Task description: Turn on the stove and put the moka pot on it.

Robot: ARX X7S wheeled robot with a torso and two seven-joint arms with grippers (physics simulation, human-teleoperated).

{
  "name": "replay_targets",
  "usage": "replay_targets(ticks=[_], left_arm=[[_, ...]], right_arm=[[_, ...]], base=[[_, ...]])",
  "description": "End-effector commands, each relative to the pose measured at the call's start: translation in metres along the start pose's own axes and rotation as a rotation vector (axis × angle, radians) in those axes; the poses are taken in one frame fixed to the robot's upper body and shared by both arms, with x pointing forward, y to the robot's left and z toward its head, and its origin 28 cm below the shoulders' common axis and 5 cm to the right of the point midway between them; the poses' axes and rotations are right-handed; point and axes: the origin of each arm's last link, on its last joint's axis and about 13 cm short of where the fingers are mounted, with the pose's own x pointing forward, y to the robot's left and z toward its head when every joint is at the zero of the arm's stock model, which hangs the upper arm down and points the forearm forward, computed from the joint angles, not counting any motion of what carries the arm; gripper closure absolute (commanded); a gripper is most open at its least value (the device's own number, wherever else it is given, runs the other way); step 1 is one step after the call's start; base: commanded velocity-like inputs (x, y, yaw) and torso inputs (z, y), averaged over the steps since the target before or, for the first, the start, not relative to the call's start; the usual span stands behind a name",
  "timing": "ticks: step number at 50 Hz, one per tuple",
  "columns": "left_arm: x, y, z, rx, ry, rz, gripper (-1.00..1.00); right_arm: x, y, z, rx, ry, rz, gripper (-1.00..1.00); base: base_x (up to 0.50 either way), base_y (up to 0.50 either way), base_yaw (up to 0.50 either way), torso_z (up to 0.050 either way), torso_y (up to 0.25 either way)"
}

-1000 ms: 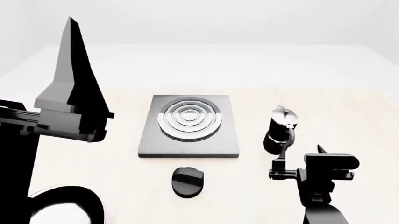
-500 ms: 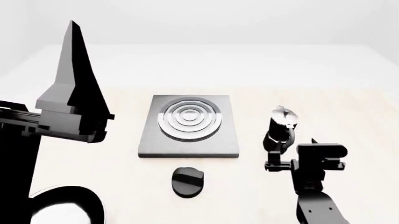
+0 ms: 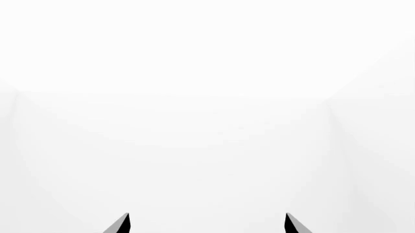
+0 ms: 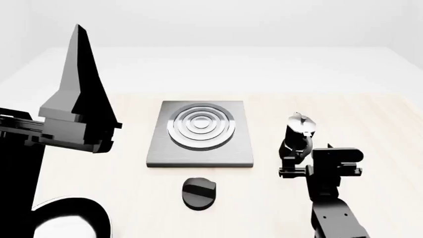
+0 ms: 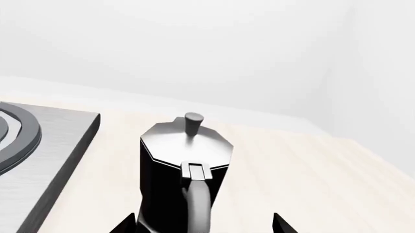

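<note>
Our right tool closes in on the coffee pot's handle.

Nearest us, the small round black knob [image 4: 198, 193] sits untouched on the pale wooden tabletop [image 4: 370, 129], just in front of the flat square grey metal stove plate with raised burner rings [image 4: 200, 133]. Over the last second our right tool [image 4: 295, 159] has slid forward and left; its tips stand apart either side of the handle of the small black faceted moka pot with the silver lid [image 5: 184, 167], not yet clamped. The pot stands upright right of the stove. Our left tool [image 3: 206, 224] is raised, tips apart, holding nothing. We judge a grasp is imminent, though the knob looks unturned.
</note>
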Motion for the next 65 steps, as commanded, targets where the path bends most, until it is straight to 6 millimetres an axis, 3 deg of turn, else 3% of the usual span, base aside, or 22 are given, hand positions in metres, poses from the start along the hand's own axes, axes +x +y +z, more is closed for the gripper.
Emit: replay_targets(ticks=[1, 39, 42, 44, 52, 54, 65], left_arm=[[-0.001, 0.0, 0.0, -0.005, 0.001, 0.0, -1.0], [-0.001, 0.001, 0.0, -0.025, 0.008, 0.002, -1.0], [-0.002, 0.001, 0.0, -0.026, 0.007, 0.001, -1.0], [-0.002, 0.001, 0.001, -0.027, 0.007, 0.002, -1.0], [-0.002, 0.001, -0.001, -0.031, 0.011, 0.001, -1.0], [-0.002, 0.001, -0.001, -0.031, 0.012, 0.001, -1.0], [-0.002, 0.0, -0.002, -0.034, 0.013, -0.002, -1.0]], right_arm=[[0.002, 0.003, -0.002, 0.004, 0.008, 0.006, -1.0], [0.006, 0.006, -0.009, 0.023, 0.032, 0.008, -1.0], [0.006, 0.009, -0.018, 0.023, 0.032, 0.008, -1.0], [0.006, 0.007, -0.008, 0.023, 0.032, 0.008, -1.0], [0.006, 0.006, -0.01, 0.021, 0.037, 0.004, -1.0], [0.006, 0.008, -0.018, 0.02, 0.038, 0.004, -1.0], [0.007, 0.003, -0.013, 0.021, 0.042, -0.004, -1.0]], base=[[0.0, 0.0, 0.0, 0.0, 0.0], [0.0, 0.0, 0.0, 0.0, 0.0], [0.0, 0.0, 0.0, 0.0, 0.0], [0.0, 0.0, 0.0, 0.0, 0.0], [0.0, 0.0, 0.0, 0.0, 0.0], [0.0, 0.0, 0.0, 0.0, 0.0], [0.0, 0.0, 0.0, 0.0, 0.0]])
